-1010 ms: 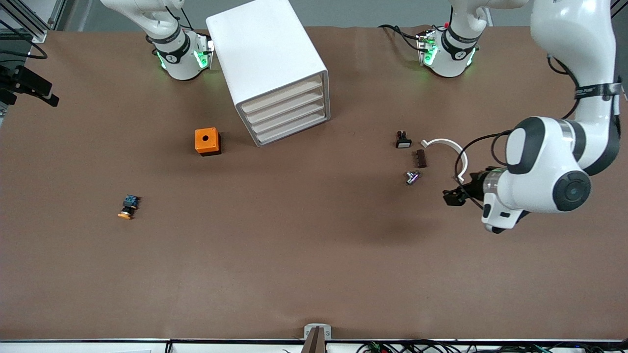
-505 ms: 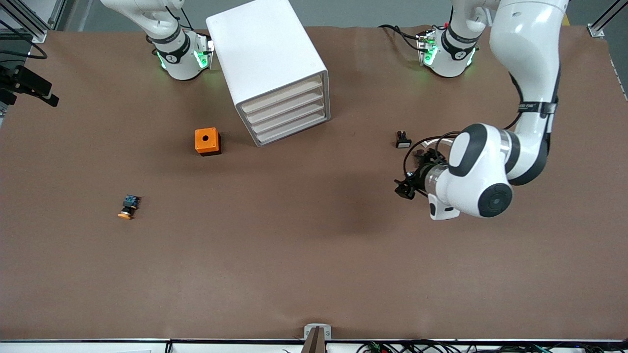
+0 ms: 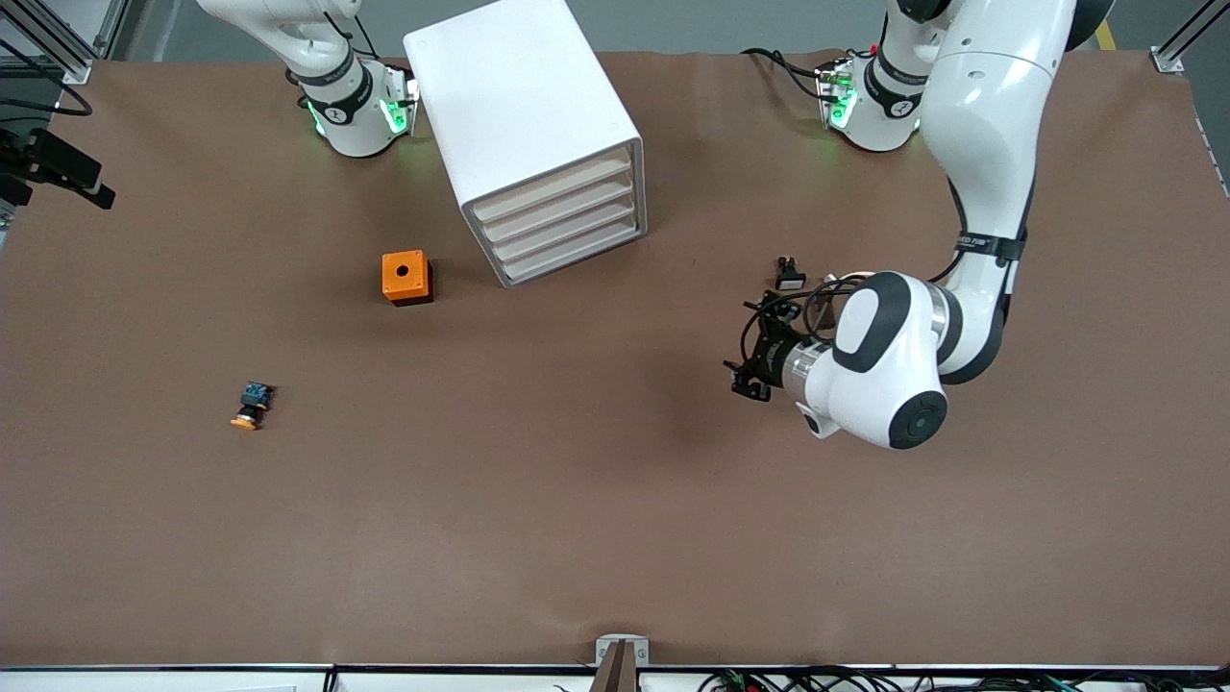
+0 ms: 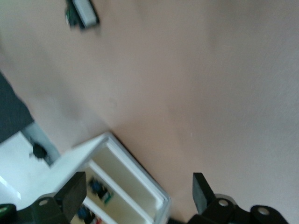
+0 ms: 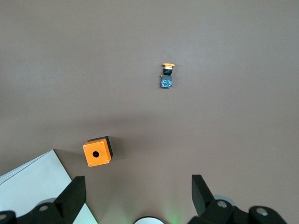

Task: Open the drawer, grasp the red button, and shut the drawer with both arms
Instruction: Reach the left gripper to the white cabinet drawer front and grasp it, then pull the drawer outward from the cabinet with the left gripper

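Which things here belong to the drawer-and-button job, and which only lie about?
Job: top drawer, shut; left gripper, open, over the table; right gripper, open, high over it; red button, inside the cabinet.
Lying about: orange cube, orange-capped button, small black-white part.

Cabinet [image 3: 533, 135] near the robots' bases, toward the right arm's end of the table; drawer [image 3: 553, 188] uppermost of four in its front. Holed cube [image 3: 405, 277] beside the cabinet, nearer the front camera, farther toward the right arm's end. Yellow-capped button [image 3: 252, 405] nearer the camera again, well apart from the cube. Small switch [image 3: 789, 276] toward the left arm's end. Left gripper [image 3: 752, 377] over bare table, near that switch.
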### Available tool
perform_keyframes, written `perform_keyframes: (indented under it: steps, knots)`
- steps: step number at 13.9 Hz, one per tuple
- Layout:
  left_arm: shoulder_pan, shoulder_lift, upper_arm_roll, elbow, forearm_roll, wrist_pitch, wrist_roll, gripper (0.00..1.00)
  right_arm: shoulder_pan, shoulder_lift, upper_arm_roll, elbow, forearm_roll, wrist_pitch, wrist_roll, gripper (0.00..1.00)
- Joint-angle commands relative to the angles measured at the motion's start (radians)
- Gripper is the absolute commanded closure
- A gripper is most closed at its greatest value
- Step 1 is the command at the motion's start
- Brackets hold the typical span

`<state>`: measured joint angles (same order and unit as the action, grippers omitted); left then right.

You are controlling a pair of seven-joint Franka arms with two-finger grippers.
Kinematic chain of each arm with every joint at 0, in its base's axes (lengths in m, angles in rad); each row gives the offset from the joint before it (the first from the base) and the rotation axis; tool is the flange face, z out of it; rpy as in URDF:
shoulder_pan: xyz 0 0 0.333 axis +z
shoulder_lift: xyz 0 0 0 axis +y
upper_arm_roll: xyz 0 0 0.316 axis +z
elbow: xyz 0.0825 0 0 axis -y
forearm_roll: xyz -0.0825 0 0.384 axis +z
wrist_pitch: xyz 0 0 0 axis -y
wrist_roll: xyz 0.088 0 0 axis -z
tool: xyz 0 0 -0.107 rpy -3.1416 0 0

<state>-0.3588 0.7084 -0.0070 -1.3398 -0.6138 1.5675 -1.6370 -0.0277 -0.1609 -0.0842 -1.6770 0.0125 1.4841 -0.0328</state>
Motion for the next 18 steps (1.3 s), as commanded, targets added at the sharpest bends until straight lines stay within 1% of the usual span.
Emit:
perform_keyframes:
  steps: [1,5,7,9,12,14,17,18]
  knots:
    - [-0.017,0.045,0.001,0.045,-0.079,-0.018,-0.127,0.0,0.003,-0.02,-0.005,-0.018,0.007,0.007,0.002,0.0]
    - [-0.052,0.084,-0.001,0.044,-0.158,-0.033,-0.326,0.0,0.003,-0.02,-0.005,-0.018,0.007,0.007,0.002,0.0]
    - [-0.06,0.111,-0.017,0.044,-0.191,-0.082,-0.427,0.0,0.003,-0.02,-0.005,-0.018,0.007,0.004,0.002,0.0]
    - [-0.06,0.129,-0.028,0.039,-0.257,-0.137,-0.504,0.0,0.002,-0.02,-0.005,-0.018,0.007,0.005,0.002,0.0]
    - [-0.068,0.157,-0.045,0.034,-0.354,-0.199,-0.559,0.0,0.003,-0.02,-0.005,-0.018,0.007,0.004,0.002,0.0]
    - [-0.074,0.19,-0.044,0.034,-0.42,-0.228,-0.604,0.0,0.002,-0.02,-0.005,-0.018,0.007,0.004,0.002,0.0]
    - [-0.118,0.212,-0.045,0.034,-0.432,-0.248,-0.61,0.0,0.002,-0.02,-0.005,-0.018,0.007,0.004,0.002,0.0]
    - [-0.132,0.212,-0.045,0.034,-0.446,-0.248,-0.612,0.07,0.002,-0.02,-0.005,-0.018,0.007,0.004,0.001,0.0]
